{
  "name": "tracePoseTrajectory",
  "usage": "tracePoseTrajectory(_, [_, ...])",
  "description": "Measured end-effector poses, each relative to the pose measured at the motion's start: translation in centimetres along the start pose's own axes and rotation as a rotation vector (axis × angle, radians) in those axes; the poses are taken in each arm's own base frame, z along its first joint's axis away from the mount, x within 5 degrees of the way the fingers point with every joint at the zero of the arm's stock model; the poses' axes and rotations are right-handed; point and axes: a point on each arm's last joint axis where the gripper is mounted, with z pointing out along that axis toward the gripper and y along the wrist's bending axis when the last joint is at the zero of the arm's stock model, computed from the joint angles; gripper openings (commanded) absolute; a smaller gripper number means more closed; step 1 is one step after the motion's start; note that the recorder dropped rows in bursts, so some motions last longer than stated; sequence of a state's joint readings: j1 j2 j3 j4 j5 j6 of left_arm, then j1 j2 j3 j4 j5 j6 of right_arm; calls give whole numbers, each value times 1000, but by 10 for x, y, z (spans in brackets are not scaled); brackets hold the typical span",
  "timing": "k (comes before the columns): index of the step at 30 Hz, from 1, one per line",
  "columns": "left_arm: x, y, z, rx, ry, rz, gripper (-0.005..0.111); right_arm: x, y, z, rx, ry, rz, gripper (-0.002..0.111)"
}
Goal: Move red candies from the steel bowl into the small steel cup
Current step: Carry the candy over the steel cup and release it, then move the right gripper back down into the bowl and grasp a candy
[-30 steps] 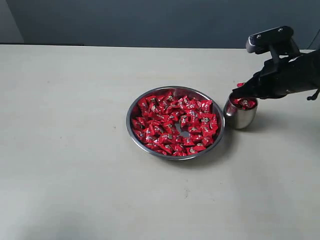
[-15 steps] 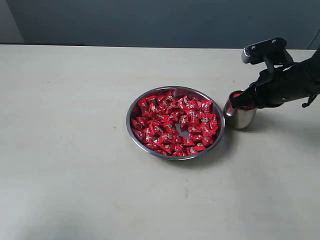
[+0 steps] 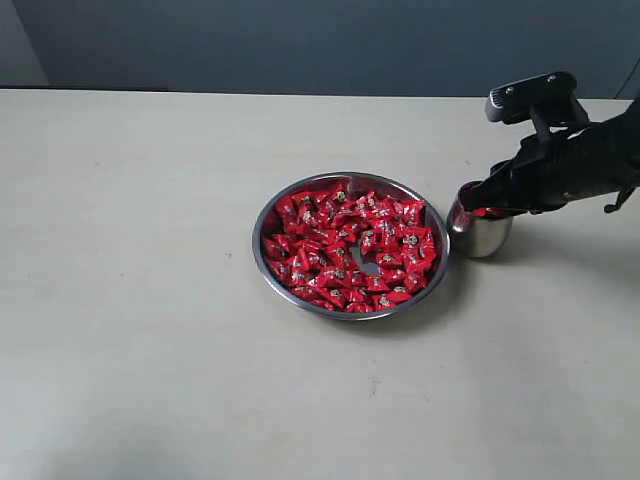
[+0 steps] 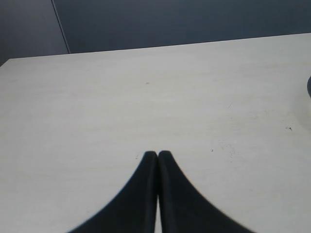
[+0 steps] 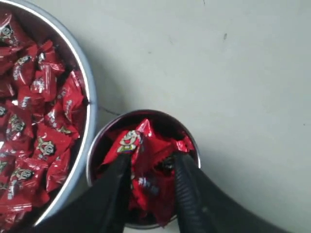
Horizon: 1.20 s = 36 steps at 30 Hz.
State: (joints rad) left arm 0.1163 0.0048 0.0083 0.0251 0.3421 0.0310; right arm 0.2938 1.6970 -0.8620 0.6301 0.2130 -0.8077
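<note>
Right of the middle of the tabletop (image 3: 150, 380), the steel bowl (image 3: 256, 243) of red candies (image 3: 340, 245) stands just beside the small steel cup (image 3: 482, 238), which lies toward the right edge. The right gripper (image 3: 482, 203) dips into the cup; a clean drop probably needs tips inside the rim, then a straight lift. Only the right wrist view shows its jaws part-way apart with candies between, hold uncertain; only the left wrist view shows the left gripper (image 4: 158, 156), pressed closed and empty
</note>
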Motion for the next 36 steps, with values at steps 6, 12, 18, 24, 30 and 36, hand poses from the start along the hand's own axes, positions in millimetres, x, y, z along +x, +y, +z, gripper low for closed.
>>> tracePoseTrajectory(6, [0, 0, 0, 0, 0, 0, 0, -10, 2, -19, 0, -60, 13, 31])
tracePoseTrajectory(12, [0, 0, 0, 0, 0, 0, 0, -17, 5, -39, -21, -104, 27, 31])
tracePoseTrajectory(18, [0, 0, 0, 0, 0, 0, 0, -19, 11, -50, -62, -108, 37, 31])
tracePoseTrajectory(24, [0, 0, 0, 0, 0, 0, 0, -21, 48, -48, -142, -103, -77, 31])
tracePoseTrajectory(30, [0, 0, 0, 0, 0, 0, 0, -17, 80, -38, -212, -71, -236, 31])
tracePoseTrajectory(36, [0, 0, 0, 0, 0, 0, 0, -12, 92, -13, -241, -14, -253, 31])
